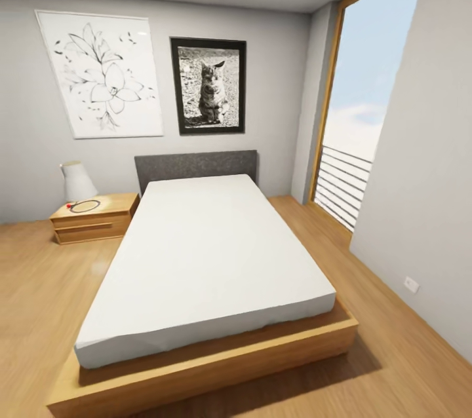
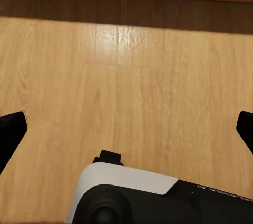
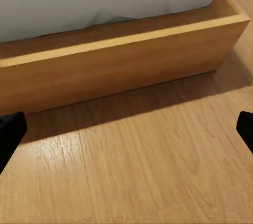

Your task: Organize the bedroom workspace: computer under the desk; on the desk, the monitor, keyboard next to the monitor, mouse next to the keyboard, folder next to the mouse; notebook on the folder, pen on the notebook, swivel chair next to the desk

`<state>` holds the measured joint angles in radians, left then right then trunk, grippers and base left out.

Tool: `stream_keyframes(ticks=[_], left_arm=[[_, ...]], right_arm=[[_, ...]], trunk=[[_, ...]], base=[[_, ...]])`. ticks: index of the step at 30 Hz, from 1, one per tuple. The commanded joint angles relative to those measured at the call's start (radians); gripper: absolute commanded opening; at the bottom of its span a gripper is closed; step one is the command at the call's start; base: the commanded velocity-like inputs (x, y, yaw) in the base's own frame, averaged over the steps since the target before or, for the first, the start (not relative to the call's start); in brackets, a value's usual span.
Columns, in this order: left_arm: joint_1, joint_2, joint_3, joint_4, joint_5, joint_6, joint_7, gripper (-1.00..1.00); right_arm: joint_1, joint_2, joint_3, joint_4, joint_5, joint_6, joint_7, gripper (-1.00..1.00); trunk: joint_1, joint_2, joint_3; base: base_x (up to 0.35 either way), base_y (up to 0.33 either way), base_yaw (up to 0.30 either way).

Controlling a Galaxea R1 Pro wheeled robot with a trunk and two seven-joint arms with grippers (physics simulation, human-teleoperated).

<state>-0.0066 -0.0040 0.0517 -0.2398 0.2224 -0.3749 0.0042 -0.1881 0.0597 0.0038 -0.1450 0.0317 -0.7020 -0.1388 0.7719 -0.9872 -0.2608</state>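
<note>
From the head: white bed [image 1: 210,261], nightstand [image 1: 95,216] — bedroom [image 1: 39,143], grey walls. Right wrist: bed's wooden base [image 3: 126,66]. Left fingers [image 2: 11,134] and right fingers [image 3: 10,132] spread wide, released — grasping nothing above bare floor [image 2: 137,92].

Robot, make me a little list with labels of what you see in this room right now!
Room: grey walls, light wooden floor
Bed: white mattress on a wooden frame, dark grey headboard
Beside the bed: wooden nightstand with a white lamp
On the wall: flower drawing, cat photo
Window: tall, wooden-framed, railing outside
Left end effector: open, over bare floor
Right end effector: open, near the bed frame
</note>
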Motion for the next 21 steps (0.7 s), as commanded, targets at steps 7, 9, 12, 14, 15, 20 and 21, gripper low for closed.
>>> stream_keyframes(ticks=[7,9,12,14,15,20,21], left_arm=[[0.000,0.000,0.004,0.001,-0.003,-0.002,0.000,1.00],[0.000,0.000,0.004,0.001,-0.003,-0.002,0.000,1.00],[0.000,0.000,0.004,0.001,-0.003,-0.002,0.000,1.00],[0.000,0.001,0.004,0.001,-0.002,-0.003,0.000,1.00],[0.000,0.001,0.004,0.001,-0.002,-0.003,0.000,1.00],[0.000,0.001,0.006,0.001,0.000,-0.003,0.000,1.00],[0.000,0.001,0.006,0.001,0.000,-0.003,0.000,1.00]], right_arm=[[-0.001,0.000,0.001,0.000,0.004,-0.002,-0.005,1.00],[-0.001,0.000,0.002,0.000,0.004,-0.002,-0.005,1.00],[-0.001,0.000,0.001,0.001,0.004,-0.002,-0.005,1.00],[-0.001,0.000,0.002,0.000,0.004,-0.002,-0.005,1.00],[-0.001,0.000,0.001,0.001,0.004,-0.003,-0.005,1.00],[-0.001,0.000,0.001,0.000,0.004,-0.003,-0.005,1.00],[-0.001,0.000,0.001,0.000,0.004,-0.004,-0.005,1.00]], trunk=[[0.000,-0.001,-0.001],[0.000,-0.001,-0.001],[0.000,-0.001,-0.001],[0.000,-0.001,-0.001],[0.000,-0.001,-0.001],[0.000,-0.001,-0.001],[0.000,-0.001,-0.001]], base=[[0.000,0.000,0.284],[0.000,0.000,0.284],[0.029,0.000,0.284],[0.054,0.000,0.284],[0.054,0.000,0.284],[0.022,0.000,0.284],[0.008,0.000,0.284]])
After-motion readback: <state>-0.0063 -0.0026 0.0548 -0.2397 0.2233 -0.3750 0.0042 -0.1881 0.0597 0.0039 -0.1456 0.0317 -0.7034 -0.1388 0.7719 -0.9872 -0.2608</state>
